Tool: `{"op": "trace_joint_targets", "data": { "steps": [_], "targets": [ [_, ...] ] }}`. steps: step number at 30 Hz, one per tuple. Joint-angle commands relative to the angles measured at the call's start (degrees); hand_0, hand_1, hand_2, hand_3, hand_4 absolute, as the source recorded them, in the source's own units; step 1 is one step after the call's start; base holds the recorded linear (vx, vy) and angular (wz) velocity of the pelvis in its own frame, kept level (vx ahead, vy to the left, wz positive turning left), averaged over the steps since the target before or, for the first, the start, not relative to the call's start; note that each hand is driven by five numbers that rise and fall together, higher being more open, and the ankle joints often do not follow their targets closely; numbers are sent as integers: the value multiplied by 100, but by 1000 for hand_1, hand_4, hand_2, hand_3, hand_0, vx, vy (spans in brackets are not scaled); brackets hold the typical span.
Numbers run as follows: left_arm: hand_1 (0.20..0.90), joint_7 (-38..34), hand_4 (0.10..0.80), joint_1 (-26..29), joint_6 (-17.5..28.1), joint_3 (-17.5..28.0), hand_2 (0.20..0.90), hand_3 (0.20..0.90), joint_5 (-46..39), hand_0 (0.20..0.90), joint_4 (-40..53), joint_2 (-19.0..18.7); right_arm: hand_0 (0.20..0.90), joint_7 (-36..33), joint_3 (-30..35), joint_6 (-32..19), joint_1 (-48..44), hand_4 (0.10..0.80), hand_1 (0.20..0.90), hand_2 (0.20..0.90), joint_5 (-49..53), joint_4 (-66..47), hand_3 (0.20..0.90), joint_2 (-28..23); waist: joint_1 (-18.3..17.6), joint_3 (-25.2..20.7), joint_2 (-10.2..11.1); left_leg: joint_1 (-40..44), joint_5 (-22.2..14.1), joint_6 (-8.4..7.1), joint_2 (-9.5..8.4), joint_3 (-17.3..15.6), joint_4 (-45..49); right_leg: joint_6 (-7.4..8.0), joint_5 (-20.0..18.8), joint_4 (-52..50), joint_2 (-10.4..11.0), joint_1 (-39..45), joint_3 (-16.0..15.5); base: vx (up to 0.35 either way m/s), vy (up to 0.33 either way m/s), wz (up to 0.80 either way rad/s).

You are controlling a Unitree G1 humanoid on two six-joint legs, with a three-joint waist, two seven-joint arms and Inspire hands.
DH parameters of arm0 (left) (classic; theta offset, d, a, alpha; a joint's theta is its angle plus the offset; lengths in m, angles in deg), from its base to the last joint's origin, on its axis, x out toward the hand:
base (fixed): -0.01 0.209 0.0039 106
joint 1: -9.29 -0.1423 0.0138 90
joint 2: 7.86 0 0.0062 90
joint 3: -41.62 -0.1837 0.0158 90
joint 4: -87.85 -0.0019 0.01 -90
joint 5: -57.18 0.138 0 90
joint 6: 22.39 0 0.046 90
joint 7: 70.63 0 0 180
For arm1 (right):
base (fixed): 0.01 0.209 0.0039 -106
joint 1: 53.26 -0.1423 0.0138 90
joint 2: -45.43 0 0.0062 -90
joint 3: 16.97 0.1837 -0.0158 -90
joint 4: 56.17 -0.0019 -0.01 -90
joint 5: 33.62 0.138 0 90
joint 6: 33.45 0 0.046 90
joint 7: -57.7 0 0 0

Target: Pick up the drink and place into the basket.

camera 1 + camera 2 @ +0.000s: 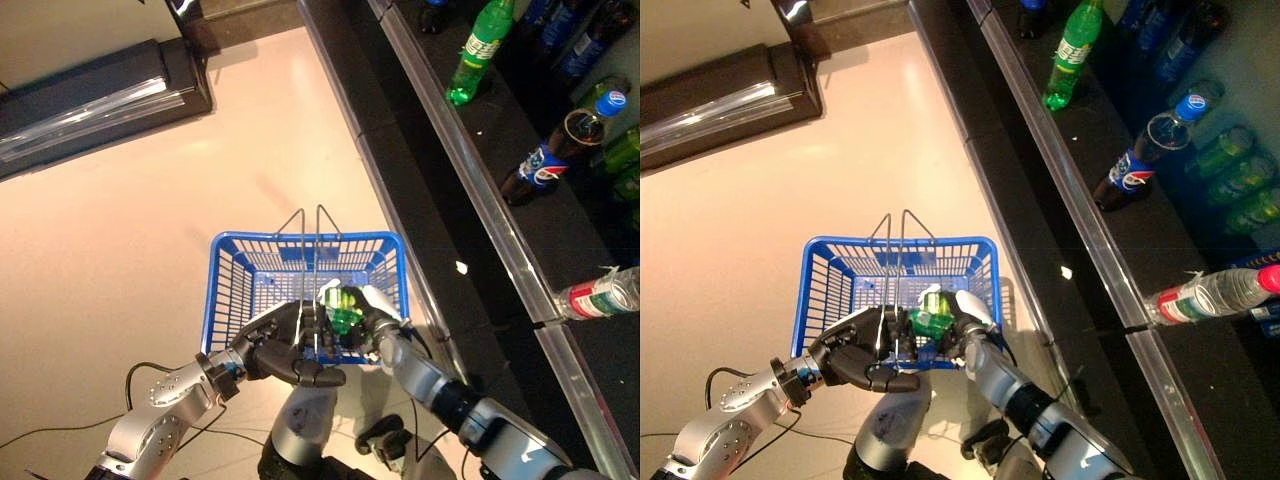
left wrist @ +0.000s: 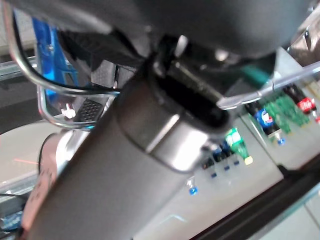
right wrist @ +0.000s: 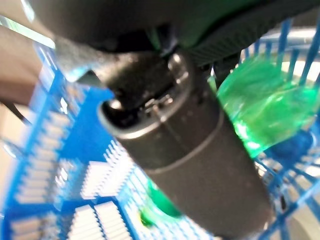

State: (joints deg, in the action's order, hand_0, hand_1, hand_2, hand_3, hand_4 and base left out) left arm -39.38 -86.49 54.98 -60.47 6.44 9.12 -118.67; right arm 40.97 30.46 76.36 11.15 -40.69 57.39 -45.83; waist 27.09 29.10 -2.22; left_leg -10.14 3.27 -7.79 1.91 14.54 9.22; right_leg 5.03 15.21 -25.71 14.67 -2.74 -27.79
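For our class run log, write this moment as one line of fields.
left robot hand: shut on basket handles | right robot hand: letting go of green bottle | bottle: over blue basket, being released

Left and right eye views: taken from the head, facing steeply down at the floor (image 1: 150, 250), set slightly apart; both share the blue basket (image 1: 228, 290) near centre and the shelf (image 1: 1160, 330) of bottles running from 12 to 4 o'clock. Left wrist view: very close along the arm, basket wire handle (image 2: 30, 80) at 9 o'clock. Right wrist view: very close, inside the basket's mesh.
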Motion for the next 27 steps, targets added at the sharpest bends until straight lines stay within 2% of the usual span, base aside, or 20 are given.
{"op": "trace_joint_targets", "data": {
  "steps": [1,5,7,9,12,14,15,16,21,27],
  "targets": [
    [300,746,100,349,1009,530,300,200,-1177,300,1741,433,900,-508,218,-264,-249,800,900,900,-489,-639,900,-375,-355,-414,208,-132,-181,228,24,-304,378,26,-1184,1299,-216,502,319,-31,13,-5],
    [300,728,100,184,1261,604,300,200,-958,300,1590,423,900,-204,542,-248,105,800,900,900,-449,-1713,900,-892,-548,-450,212,-47,-186,236,102,-432,321,11,-1184,1312,-253,456,420,-47,19,-12],
    [300,720,100,72,1443,658,300,200,-642,300,1490,378,900,17,860,-327,413,800,900,900,-264,-2661,900,-1268,-682,-498,244,14,-190,223,162,-491,290,4,-1167,1310,-289,438,480,-18,3,-20],
    [300,637,100,-41,1458,690,300,200,-676,300,1389,381,900,240,1165,-391,671,800,900,900,-211,-3474,900,-1581,-813,-547,263,62,-189,215,219,-561,284,-1,-1141,1284,-319,424,547,-1,16,-11],
    [300,525,100,-240,1511,716,300,200,-642,300,1227,455,900,444,1588,-672,1069,800,900,900,28,-4262,900,-1910,-972,-638,273,142,-183,211,295,-659,263,-2,-1113,1262,-359,424,633,11,28,-18],
    [300,416,100,-389,1565,716,300,200,-558,300,1142,507,900,544,1908,-1106,1364,800,900,900,409,-4626,900,-2080,-1070,-709,273,204,-182,216,337,-729,242,-3,-1095,1258,-382,438,676,6,19,-11],
    [300,375,100,-429,1564,713,300,200,-574,300,1112,515,900,604,1992,-1272,1443,800,900,900,627,-4708,900,-2131,-1097,-736,273,225,-181,217,350,-754,232,-4,-1092,1260,-392,439,694,18,28,-9],
    [300,286,100,-564,1619,721,300,200,-495,300,990,569,900,754,2188,-1659,1710,800,900,900,1092,-4947,900,-2176,-1190,-803,282,265,-181,216,378,-806,235,-3,-1079,1249,-412,444,741,23,27,-10],
    [300,-55,100,-988,1786,710,300,200,-305,300,477,747,900,1031,2684,-2425,2544,800,900,900,2069,-5096,900,-2080,-1417,-1142,280,515,-184,215,480,-1007,123,5,-1054,1290,-463,517,877,47,19,-15],
    [300,-562,100,-1421,2004,867,300,200,-136,300,-96,913,900,1393,3059,-2540,3324,800,900,900,2574,-4938,900,-1878,-1698,-1454,296,791,-156,188,599,-1282,-90,39,-1091,1467,-504,609,1073,14,8,-14]
  ]
}}
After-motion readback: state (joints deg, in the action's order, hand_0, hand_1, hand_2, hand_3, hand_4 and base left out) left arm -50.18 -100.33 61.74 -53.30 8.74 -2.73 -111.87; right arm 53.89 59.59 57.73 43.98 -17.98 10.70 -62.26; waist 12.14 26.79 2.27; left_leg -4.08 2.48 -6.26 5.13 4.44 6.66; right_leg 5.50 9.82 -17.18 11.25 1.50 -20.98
